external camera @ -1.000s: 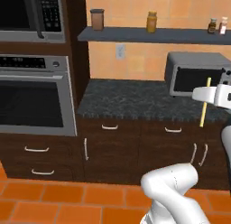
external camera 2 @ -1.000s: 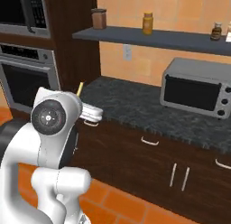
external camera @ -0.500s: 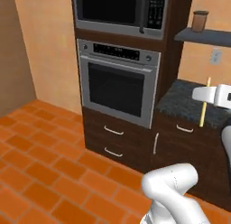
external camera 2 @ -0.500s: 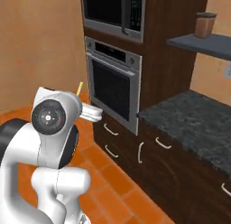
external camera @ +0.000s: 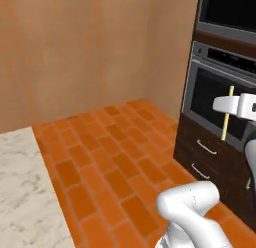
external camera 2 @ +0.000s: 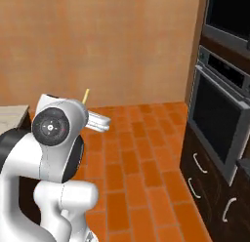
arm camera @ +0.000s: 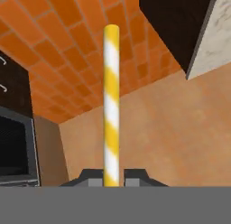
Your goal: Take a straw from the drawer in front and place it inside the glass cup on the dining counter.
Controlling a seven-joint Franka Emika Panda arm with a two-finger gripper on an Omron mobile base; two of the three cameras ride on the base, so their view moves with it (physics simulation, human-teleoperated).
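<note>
One thin yellow-and-white striped straw (arm camera: 111,105) stands pinched between the two dark fingers (arm camera: 113,177), rising straight above them. The carrying step is in hand; next, the base must bring the beige marble-patterned desk (external camera: 20,192), low and left of the fingers, within reach, then find the glass cup. Half a second ago the oven (external camera: 220,99) faced the cameras; now it sits at right, with orange brick floor (external camera: 110,157) ahead.

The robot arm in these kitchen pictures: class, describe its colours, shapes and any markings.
The arm is glossy white, built of rounded, tube-like segments. Its big joint carries a round dark grey cap with a ring of small pale dots, beside a black band. The gripper has a white body and two small dark grey fingertips.
</note>
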